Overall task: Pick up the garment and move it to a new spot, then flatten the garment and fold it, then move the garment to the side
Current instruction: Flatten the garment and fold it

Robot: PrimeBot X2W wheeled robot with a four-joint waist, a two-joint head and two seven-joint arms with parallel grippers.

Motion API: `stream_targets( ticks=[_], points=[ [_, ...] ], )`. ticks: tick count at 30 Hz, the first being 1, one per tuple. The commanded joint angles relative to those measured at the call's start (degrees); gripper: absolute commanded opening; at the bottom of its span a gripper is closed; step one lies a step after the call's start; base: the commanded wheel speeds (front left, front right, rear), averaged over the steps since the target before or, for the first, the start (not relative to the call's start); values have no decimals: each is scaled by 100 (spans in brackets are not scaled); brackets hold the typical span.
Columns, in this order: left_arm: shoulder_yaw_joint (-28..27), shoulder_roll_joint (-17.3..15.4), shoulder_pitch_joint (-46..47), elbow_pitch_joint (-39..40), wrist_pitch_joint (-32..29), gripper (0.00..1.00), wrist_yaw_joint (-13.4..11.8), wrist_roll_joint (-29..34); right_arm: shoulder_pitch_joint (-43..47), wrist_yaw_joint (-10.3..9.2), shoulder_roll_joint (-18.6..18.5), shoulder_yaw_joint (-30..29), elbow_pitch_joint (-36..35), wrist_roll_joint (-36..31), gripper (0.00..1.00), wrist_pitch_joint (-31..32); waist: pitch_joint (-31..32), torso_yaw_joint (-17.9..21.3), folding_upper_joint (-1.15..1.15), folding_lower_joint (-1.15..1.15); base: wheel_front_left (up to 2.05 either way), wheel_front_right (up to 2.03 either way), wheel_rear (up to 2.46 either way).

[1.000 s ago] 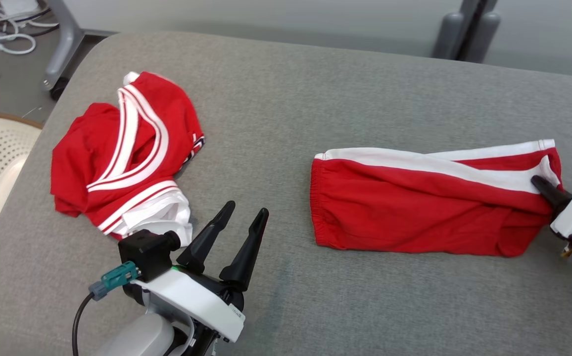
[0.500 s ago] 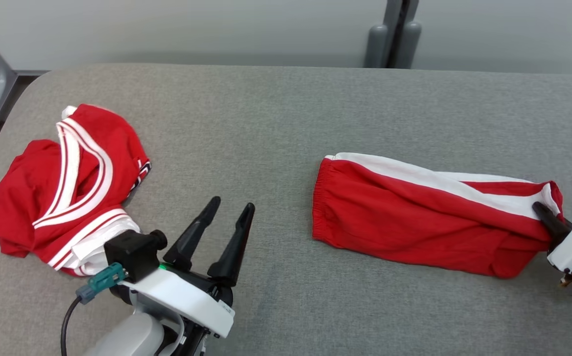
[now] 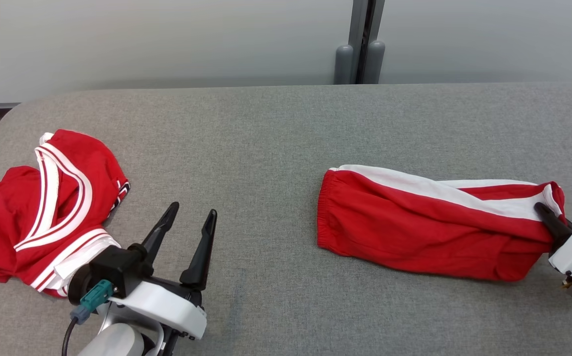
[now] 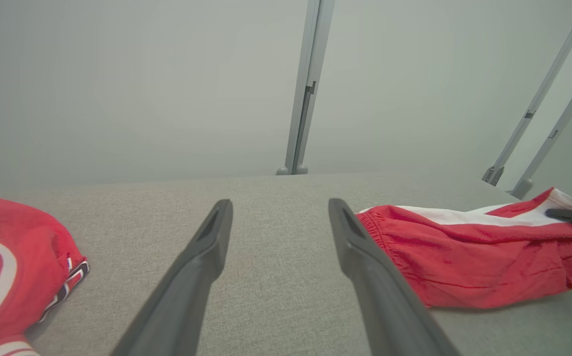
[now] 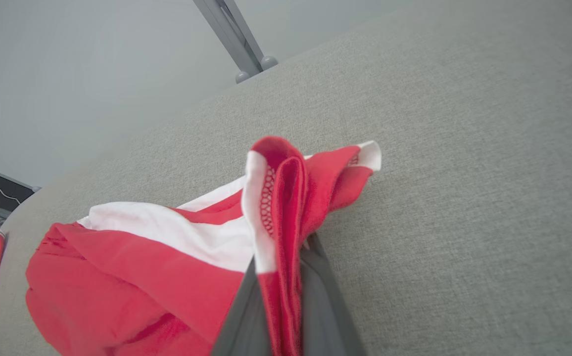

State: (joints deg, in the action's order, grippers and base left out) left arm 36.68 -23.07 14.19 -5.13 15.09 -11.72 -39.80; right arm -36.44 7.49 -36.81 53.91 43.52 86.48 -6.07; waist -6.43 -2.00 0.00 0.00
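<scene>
Red shorts [image 3: 414,232] with a white side stripe lie folded long on the right half of the grey fabric counter [image 3: 266,128], their hem end pinched in the right jaws. The left jaws stand spread and empty near a crumpled red jersey [image 3: 43,207]. Likely the last step: drag the shorts aside without unfolding them. Behind are a pale wall and a grey post [image 3: 362,44]

Even soft light, faint shadows, no glare, sharp pics, wrist views w/ wide-angle bend
</scene>
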Motion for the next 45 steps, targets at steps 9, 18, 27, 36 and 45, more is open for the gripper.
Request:
stream_targets(
  ticks=[9, 18, 27, 36, 45],
  points=[
    [-505, 245, -373, -131, 16, 100, 61, 525, -39, 2, -109, -8, -67, 50, 0, 28, 32, -46, 0, 0, 0, 0, 0],
    [-784, 538, -556, -308, 15, 100, 360, 723, -258, 2, -215, 104, -730, -45, 0, 295, 48, -194, 0, 0, 0, 0, 0],
    [-987, 813, -618, -450, 16, 100, 578, 930, -399, 2, -55, 106, -1560, 43, 0, 396, 42, -491, 0, 0, 0, 0, 0],
    [-1127, 1062, -626, -589, 13, 100, 797, 1116, -437, 2, 494, 7, -1404, 437, 0, 522, -25, -952, 0, 0, 0, 0, 0],
    [-1302, 1242, -666, -757, 13, 100, 1006, 1276, -524, 3, 877, 34, -681, 555, 0, 716, -100, -1421, 0, 0, 0, 0, 0]
  ],
)
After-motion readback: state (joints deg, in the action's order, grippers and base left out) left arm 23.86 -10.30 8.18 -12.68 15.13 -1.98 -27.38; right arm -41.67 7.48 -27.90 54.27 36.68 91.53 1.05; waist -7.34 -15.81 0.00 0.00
